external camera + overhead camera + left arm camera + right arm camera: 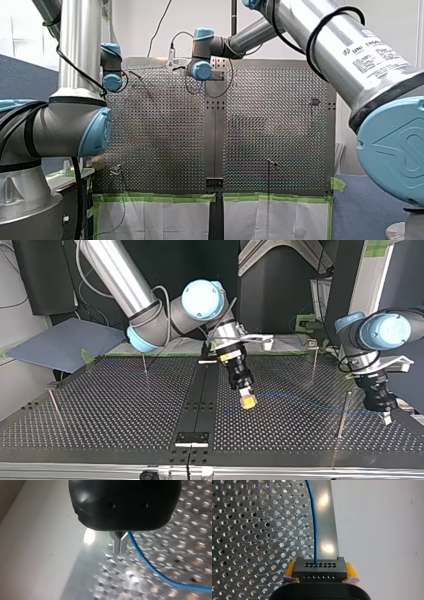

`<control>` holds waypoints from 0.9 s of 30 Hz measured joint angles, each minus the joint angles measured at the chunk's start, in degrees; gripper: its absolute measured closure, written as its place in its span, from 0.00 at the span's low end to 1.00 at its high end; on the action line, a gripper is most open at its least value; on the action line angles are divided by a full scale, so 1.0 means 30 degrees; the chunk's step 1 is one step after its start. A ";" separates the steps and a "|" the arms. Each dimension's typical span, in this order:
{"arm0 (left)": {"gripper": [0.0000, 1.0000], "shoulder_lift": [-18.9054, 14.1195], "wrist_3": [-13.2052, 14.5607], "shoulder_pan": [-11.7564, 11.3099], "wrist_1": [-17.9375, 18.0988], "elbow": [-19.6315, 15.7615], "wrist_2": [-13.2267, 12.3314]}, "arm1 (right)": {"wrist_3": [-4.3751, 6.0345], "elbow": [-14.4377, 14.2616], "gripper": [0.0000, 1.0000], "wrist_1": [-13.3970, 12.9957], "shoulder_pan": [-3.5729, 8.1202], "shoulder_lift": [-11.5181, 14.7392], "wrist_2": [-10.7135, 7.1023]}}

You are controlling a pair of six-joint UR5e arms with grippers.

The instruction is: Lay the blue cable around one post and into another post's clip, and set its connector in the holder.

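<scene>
My right gripper is clamped on the one black connector, a yellow pad on each of its sides. The single blue cable leaves the connector's holed face and runs straight ahead of the jaws over the perforated table. My left gripper has its two metal fingers pressed together on the cable, which comes out right at them and curves away to one side. Four thin posts stand on the table, one just beside my left gripper, the others well apart from both. My right arm reaches in low with its wrist tilted, the jaws hanging above the table beside the dark middle strip. My left arm is bent short, its gripper pointing down near the table's edge.
</scene>
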State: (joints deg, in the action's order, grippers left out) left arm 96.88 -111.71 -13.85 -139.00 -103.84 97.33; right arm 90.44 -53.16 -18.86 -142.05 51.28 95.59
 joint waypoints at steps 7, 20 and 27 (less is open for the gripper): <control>0.98 0.0660 0.0210 0.0146 0.0013 0.0015 -0.0024 | 0.0018 0.0007 1.00 0.0058 0.0096 -0.0178 0.0268; 0.93 0.0706 -0.0340 0.0494 0.0031 -0.0010 -0.0391 | 0.0007 0.0007 1.00 0.0550 0.0142 -0.0341 0.0452; 0.63 0.0706 -0.0808 0.0696 -0.0034 -0.0033 -0.0566 | -0.0043 0.0009 1.00 0.0883 0.0137 -0.0349 0.0455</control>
State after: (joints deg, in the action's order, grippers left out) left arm 98.99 -114.13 -11.77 -139.10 -103.94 95.63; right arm 90.31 -53.13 -16.22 -141.64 50.23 96.96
